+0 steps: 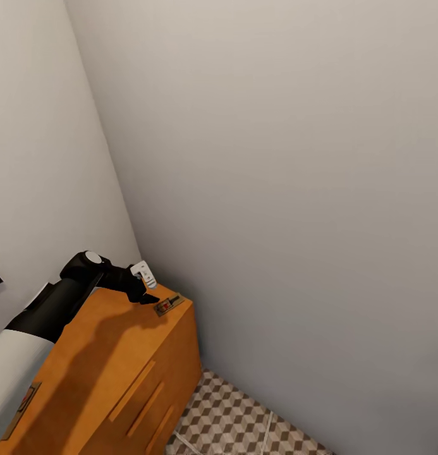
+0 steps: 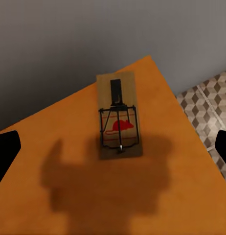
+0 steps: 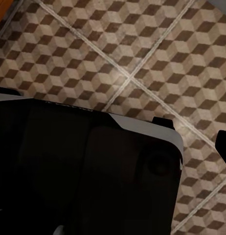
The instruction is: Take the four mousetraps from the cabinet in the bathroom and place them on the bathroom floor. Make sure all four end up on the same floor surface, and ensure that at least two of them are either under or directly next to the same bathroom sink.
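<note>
Left hand [image 2: 113, 152], fingers apart, hovers above a flat tan wooden mousetrap [image 2: 118, 116]: probably light, stiff; grip its long edges.

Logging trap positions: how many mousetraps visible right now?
2. One mousetrap lies at the cabinet top's far corner, below the left gripper; another near its close end, partly hidden. Others may be out of frame.

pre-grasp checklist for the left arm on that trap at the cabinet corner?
1. Target in view: mousetrap centred ahead of the left end effector: ok.
2. Left end effector open, fingers wide on both sides of the trap: ok.
3. Nothing held in it: ok.
4. Trap flat on the cabinet top, near the corner: ok.
5. Contact: not touching yet; fingers above the top: ok.
6. Right end effector over the bathroom floor, open or shut: cannot tell.
</note>
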You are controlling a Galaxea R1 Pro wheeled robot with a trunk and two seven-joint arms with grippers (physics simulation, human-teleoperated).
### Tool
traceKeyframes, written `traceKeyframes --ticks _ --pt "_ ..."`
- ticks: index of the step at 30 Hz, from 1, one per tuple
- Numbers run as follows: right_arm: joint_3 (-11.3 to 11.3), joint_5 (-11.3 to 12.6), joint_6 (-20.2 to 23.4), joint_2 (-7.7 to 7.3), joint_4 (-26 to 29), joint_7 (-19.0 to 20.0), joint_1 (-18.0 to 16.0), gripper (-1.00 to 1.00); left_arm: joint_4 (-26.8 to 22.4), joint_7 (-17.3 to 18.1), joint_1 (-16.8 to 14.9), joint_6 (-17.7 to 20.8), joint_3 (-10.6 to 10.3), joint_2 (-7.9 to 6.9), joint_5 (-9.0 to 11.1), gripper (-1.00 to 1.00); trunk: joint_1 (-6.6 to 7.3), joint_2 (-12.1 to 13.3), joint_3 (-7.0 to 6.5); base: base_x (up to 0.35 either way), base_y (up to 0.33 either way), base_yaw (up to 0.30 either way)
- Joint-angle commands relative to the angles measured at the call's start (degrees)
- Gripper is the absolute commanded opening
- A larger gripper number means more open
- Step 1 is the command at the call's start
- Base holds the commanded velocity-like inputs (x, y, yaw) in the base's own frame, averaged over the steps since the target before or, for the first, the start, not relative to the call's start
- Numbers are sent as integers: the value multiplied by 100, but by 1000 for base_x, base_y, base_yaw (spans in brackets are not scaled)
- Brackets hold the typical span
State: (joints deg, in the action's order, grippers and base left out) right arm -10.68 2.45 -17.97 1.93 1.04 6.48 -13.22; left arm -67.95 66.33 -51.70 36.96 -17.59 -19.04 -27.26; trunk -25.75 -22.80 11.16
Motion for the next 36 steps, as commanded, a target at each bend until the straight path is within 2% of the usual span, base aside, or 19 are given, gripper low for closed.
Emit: traceKeyframes --ticks 1,19,22,28,36 --pt "-21 27 -22 0 -8 17 -6 100 -8 29 -7 48 -8 -3 -25 100 -3 -12 18 0 0 0" --pt "-21 27 -22 0 -8 15 -6 100 -20 35 -7 57 26 -6 -16 100 -3 -12 121 0 0 0" --pt "-21 27 -22 0 -8 16 -6 100 -18 37 -7 57 136 -10 -10 100 -3 -12 125 0 0 0" --pt "-21 27 -22 0 -8 14 -6 100 -23 38 -7 50 593 -12 6 100 -3 -12 128 0 0 0" --pt "-21 27 -22 0 -8 13 -6 100 -25 38 -7 44 680 -12 5 100 -3 -12 128 0 0 0"
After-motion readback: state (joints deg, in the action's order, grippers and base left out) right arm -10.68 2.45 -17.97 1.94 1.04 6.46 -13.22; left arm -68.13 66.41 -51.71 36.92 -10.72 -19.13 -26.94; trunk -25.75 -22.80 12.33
